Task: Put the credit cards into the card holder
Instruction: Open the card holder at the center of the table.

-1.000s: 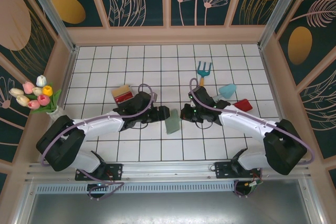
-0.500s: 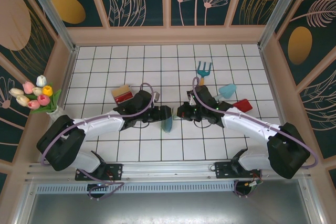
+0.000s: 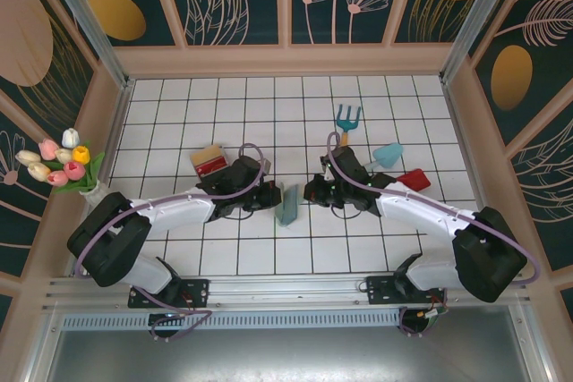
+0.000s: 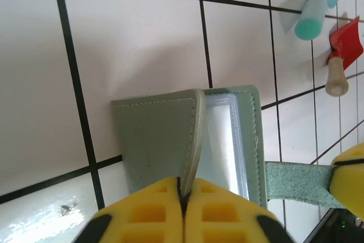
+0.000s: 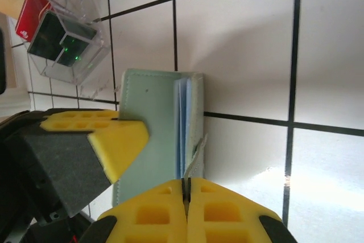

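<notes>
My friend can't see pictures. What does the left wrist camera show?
The left gripper pinches one flap of the grey-green card holder, held partly open over the white tiled table. A paler pocket shows inside.

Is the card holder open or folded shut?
Partly open: left claw pinches a card holder flap and right claw the strap, inner pocket showing.

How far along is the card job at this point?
Done: nothing; no card shows in the pockets. In hand: the left fingers pinch a flap and the right fingers the strap of the flat grey-green bifold card holder, partly open. Left: the red, dark and tan plastic credit cards lie in the clear plastic tray.
</notes>
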Robot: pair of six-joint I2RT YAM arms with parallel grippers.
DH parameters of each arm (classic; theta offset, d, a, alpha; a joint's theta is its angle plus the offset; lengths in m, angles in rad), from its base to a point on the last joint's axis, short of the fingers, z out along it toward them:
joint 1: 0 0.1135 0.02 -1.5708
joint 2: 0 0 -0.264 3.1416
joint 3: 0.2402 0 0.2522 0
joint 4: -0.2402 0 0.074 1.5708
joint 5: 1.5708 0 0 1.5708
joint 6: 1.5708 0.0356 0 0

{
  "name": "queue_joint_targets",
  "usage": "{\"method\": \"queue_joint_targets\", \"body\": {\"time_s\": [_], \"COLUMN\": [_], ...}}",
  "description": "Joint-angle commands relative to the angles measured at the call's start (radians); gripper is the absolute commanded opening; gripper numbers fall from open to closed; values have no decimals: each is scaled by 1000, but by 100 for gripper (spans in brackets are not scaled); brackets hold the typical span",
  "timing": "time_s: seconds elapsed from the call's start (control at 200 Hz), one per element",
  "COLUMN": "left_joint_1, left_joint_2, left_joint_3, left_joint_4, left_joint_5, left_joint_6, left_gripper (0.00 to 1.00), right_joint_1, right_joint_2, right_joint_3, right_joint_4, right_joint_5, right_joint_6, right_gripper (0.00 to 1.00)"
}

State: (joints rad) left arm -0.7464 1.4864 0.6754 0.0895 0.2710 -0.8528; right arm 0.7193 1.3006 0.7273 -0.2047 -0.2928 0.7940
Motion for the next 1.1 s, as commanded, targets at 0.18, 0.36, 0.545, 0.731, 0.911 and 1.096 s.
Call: {"method": "queue_joint_targets", "body": {"time_s": [0.18,0.36,0.545,0.731,0.911,1.096], "left_joint_1": [1,1,1,2,2,2], "left_joint_2": [-34,-31,-43,-47,-27,1], "left_joint_3": [-43,-84,-117,-123,-126,-134], "left_joint_4": [-19,-29,43,61,78,97], "left_joint_5": [-57,-70,-27,-34,-42,-47], "left_joint_6": [-7,-6,-32,-52,-69,-82], "left_gripper": [0,0,0,0,0,0], "right_joint_1": [-30,-31,-30,-6,22,39], "right_joint_2": [24,-45,-136,-125,-5,86], "right_joint_3": [-21,5,81,55,7,-24], "right_joint_4": [-192,-219,-266,-137,-69,-39], "right_joint_5": [215,209,240,106,40,52], "right_joint_6": [-20,-27,-21,23,57,86], "right_gripper": [1,21,34,39,42,49]}}
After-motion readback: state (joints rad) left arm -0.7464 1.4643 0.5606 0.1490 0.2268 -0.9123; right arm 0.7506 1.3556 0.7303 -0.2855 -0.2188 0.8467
